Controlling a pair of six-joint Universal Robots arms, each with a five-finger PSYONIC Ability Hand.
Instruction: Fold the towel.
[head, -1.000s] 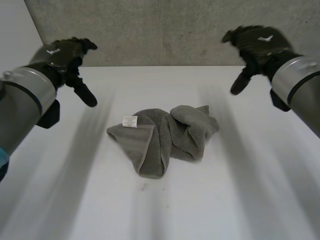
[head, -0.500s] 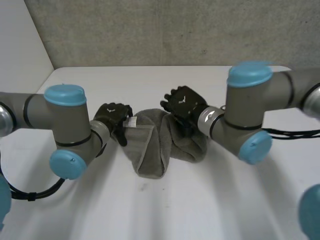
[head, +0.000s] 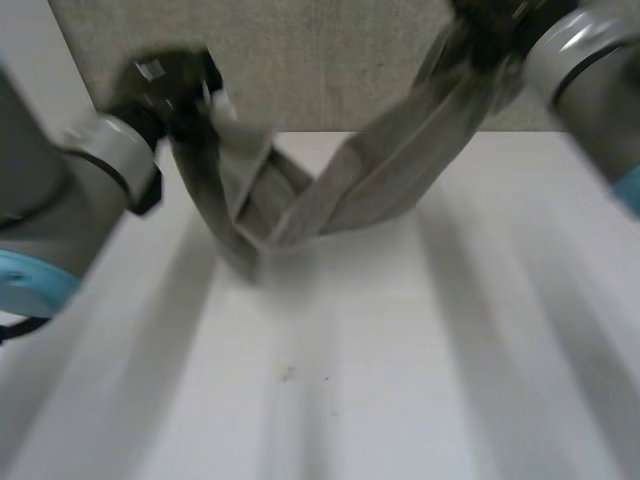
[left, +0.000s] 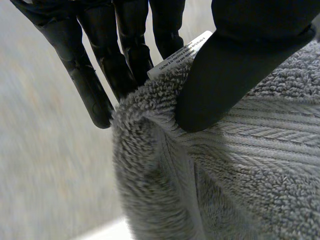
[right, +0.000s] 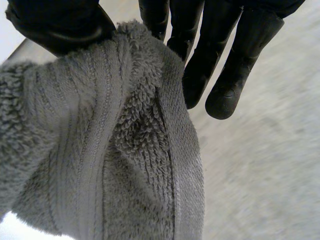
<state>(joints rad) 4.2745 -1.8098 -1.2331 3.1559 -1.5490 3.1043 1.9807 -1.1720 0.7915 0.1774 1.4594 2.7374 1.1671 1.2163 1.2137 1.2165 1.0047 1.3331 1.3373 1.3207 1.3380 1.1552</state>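
Over the table (head: 420, 380), head view: left hand (head: 172, 88) and right hand (head: 492, 28) were both raised and well apart, each pinching one end of the towel (head: 385, 180). The towel hung between them in a slack V. Its low point sat close to the table on the left hand's side; couldn't tell if it touched. My read on the hold: get the cloth off the table and spread it, so it can be laid flat before any fold. It wasn't flat, since a doubled flap showed under the left hand.

Left wrist view: thumb (left: 235, 75) pressed the hem against near-straight fingers (left: 127, 55), a pinch right at the corner carrying the white label (left: 182, 51). The rest of the cloth draped away past the thumb.

Right wrist view: same kind of pinch, thumb (right: 55, 25) on one face of the hem and fingers (right: 227, 55) behind it. The edge was bunched there, so I couldn't tell if it was a true corner.

Around: grey wall (head: 330, 60) behind. Nothing stood between the hands and the table. The obstacle I'd flag was the towel itself, with slack and stray folds across the span.
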